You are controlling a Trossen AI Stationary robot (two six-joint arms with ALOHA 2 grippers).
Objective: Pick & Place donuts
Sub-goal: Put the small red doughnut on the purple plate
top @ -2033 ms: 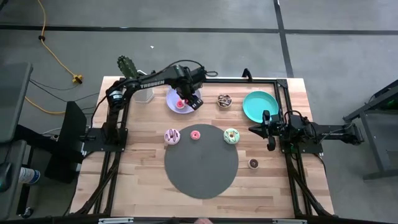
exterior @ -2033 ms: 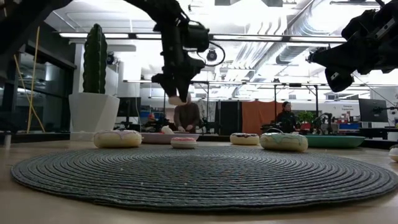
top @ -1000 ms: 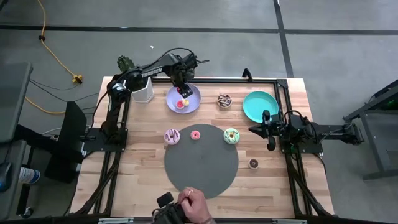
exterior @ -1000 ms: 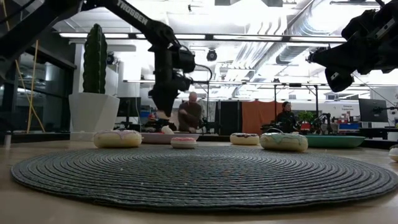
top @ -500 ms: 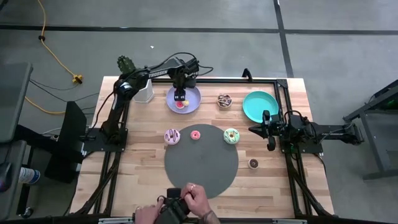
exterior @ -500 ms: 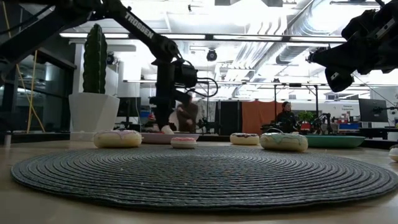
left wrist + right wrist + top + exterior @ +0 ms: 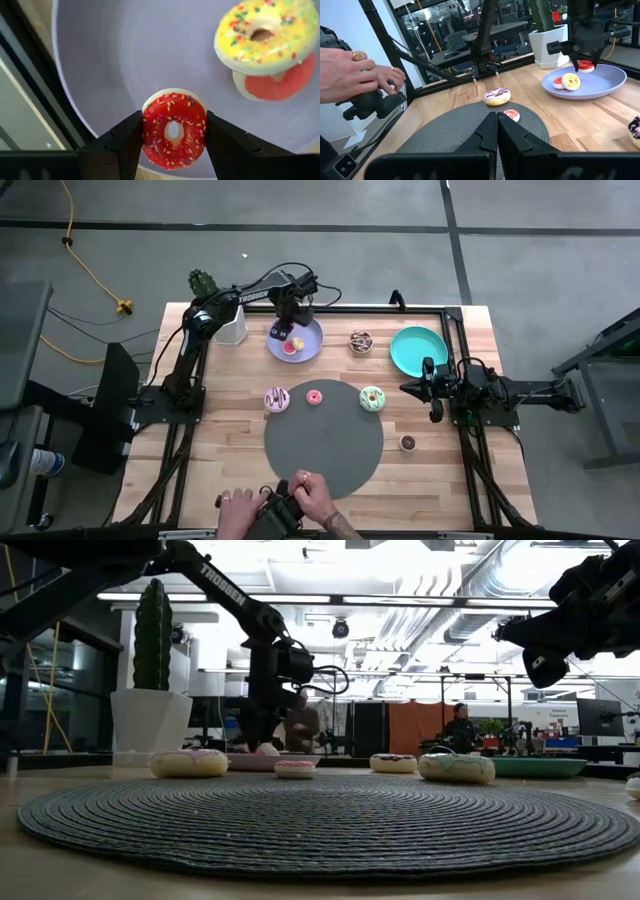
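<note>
My left gripper [image 7: 284,332] hangs over the lavender plate [image 7: 309,346] at the table's far side, shut on a red sprinkled donut [image 7: 173,131]. A yellow sprinkled donut [image 7: 261,35] lies in that plate, leaning on a red-pink donut [image 7: 280,84]. On the table lie a white-purple donut [image 7: 276,399], a pink one [image 7: 314,396], a green one [image 7: 372,398], a chocolate one [image 7: 361,340] and a small brown one [image 7: 408,442]. My right gripper [image 7: 410,387] waits shut in the air near the teal plate [image 7: 418,348]. My left gripper pinches the red donut by its outer rim [image 7: 145,131], one finger on each opposite side. The fingers [image 7: 122,145] come from above, pointing down. The donut lies level with its iced face up, low over the plate's left part; whether it touches the plate I cannot tell.
A big dark grey round mat [image 7: 323,438] covers the table's middle near side. A white pot with a cactus [image 7: 232,328] stands left of the lavender plate. A person's hands [image 7: 290,502] hold a dark device at the near edge.
My left gripper, still shut on the red donut, has come down toward the lavender plate and shifted a little toward its left side. The person's hands with the dark device have moved about at the near edge.
</note>
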